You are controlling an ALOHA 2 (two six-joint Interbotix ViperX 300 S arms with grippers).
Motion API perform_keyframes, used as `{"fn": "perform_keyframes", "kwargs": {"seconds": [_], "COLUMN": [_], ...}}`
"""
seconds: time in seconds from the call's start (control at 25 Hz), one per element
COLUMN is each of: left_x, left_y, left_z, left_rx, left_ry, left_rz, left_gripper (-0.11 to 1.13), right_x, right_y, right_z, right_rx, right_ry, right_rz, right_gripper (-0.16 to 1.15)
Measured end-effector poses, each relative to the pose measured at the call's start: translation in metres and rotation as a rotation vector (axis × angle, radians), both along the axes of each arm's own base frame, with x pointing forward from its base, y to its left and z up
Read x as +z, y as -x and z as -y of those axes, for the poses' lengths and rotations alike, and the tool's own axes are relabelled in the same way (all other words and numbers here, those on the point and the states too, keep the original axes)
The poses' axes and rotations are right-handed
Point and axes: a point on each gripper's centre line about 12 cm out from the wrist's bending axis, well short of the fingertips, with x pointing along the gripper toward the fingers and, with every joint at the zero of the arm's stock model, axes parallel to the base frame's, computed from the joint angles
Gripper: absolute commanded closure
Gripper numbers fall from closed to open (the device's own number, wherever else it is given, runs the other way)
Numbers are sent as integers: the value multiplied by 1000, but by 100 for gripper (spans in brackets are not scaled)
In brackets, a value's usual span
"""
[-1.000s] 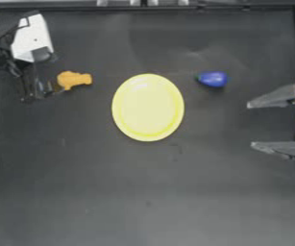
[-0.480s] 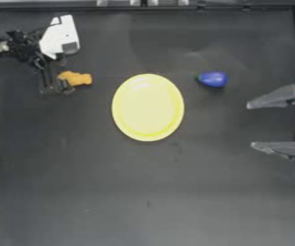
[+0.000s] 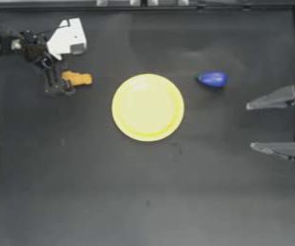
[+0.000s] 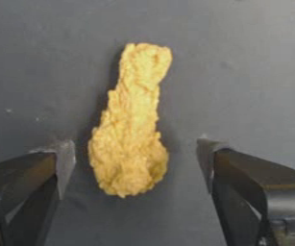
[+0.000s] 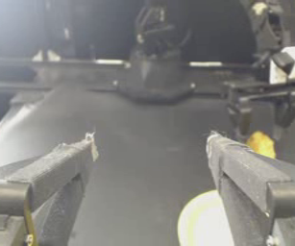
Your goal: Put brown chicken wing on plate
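A dark surface (image 3: pixel 143 192) seen from above. In the upper left of the frame, the left claw (image 3: pixel 58 88) has shifted slightly over the last second and now stands at the wing (image 3: pixel 77 78), a small lumpy orange piece lying flat on the surface. The wing has not moved. In the left wrist view, the wing (image 4: pixel 131 122) lies lengthwise between the two dark jaws, which are spread apart on either side of its fat end and do not touch it.

The yellow plate (image 3: pixel 148 106) sits bare at the centre, near the wing on its right. A small blue object (image 3: pixel 212 79) lies at the plate's upper right, apart from it.

The right claw (image 3: pixel 275 124) is parked at the right edge, jaws wide apart.

The approach looks finished; closing on the wing seems the next step, then lifting it to the plate.
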Motion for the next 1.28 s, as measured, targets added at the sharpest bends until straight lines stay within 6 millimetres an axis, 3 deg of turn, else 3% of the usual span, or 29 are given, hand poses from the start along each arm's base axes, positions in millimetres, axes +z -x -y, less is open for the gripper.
{"fn": "perform_keyframes", "kwargs": {"seconds": [0.36, 0.48, 0.6, 0.72, 0.8, 1.04, 1.28], "left_x": [-13, -18, -21, -20, -20, -15, 26], "left_y": [-5, -5, -4, -4, -4, -6, -24], "left_z": [-8, -9, -9, -9, -9, -7, 2], "left_rx": [-8, -20, -22, -23, -24, -32, -79], "left_ry": [5, 7, 17, 18, 25, 29, -27], "left_rz": [-29, -48, -60, -61, -66, -66, 15], "left_gripper": [0, 6, 27, 70, 90, 82, 82], "right_x": [0, 0, 0, 0, 0, -1, -3], "right_y": [0, 0, 0, 0, 0, 0, 1], "right_z": [0, 0, 0, 0, 0, 0, 0], "right_rx": [-2, 0, -2, -2, 0, 0, -1], "right_ry": [-1, 0, 0, 0, 2, 1, 0], "right_rz": [2, 2, 2, 2, 1, 0, -5], "right_gripper": [-1, -1, -1, -1, -1, -1, -1]}}
